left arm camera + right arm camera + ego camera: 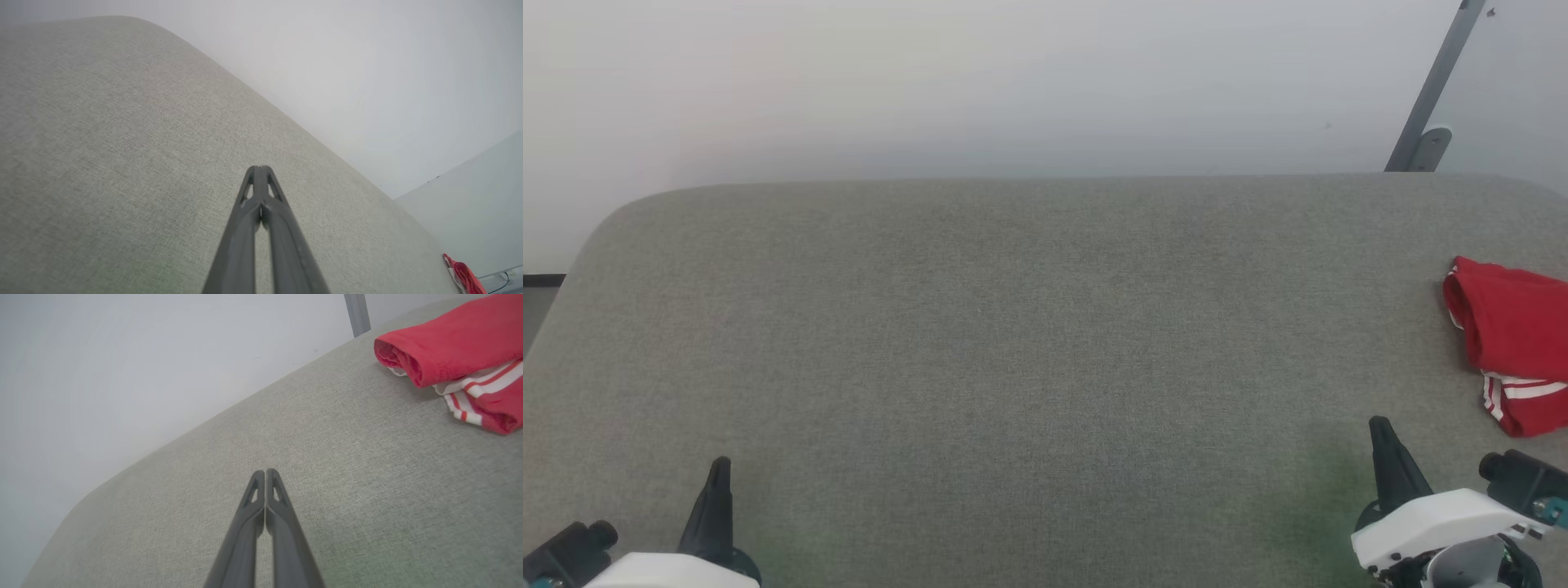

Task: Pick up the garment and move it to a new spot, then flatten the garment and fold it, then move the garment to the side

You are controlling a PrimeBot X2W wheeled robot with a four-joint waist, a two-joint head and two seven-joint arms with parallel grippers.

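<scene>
The garment (pixel 1515 343) is a red bundle with red-white striped trim, lying folded at the table's right edge and partly cut off by the head view. The right wrist view has the garment (pixel 453 355) at its upper right, and the left wrist view catches a sliver of the garment (pixel 463 275) far off at the lower right. My right gripper (pixel 1380 426) is shut and empty near the front edge, short of the garment and to its left. My left gripper (pixel 720 467) is shut and empty at the front left. Pressed-together fingers (pixel 265 475) show in the right wrist view, and fingers (pixel 259 169) in the left.
The grey fabric-covered table (pixel 1013 351) has rounded far corners and stands against a pale wall. A grey metal bar (pixel 1433 90) leans on a bracket behind the table's far right corner.
</scene>
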